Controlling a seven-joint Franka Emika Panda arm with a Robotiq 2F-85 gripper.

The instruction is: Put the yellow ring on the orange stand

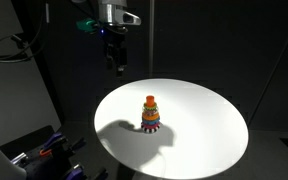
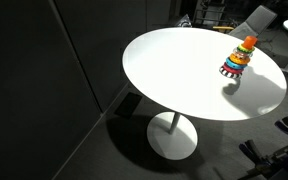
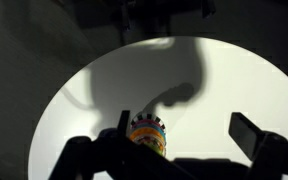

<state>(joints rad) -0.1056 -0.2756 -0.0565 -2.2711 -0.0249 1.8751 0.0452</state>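
A toy stack of coloured rings [image 1: 150, 115] stands on its stand near the middle of the round white table [image 1: 209, 125]. It has an orange top, a yellow band below that, and a striped base. It also shows in an exterior view [image 2: 239, 58] and in the wrist view [image 3: 147, 135]. No loose yellow ring shows on the table. My gripper [image 1: 116, 62] hangs high above the table, close beside the stack. In the wrist view its fingers [image 3: 187, 130] are spread wide and hold nothing.
The room around the table [image 2: 184, 75] is dark. The table stands on a single pedestal base [image 2: 172, 138]. Cables and equipment [image 1: 44, 150] lie low beside the table. A chair [image 2: 252, 20] stands at the far side.
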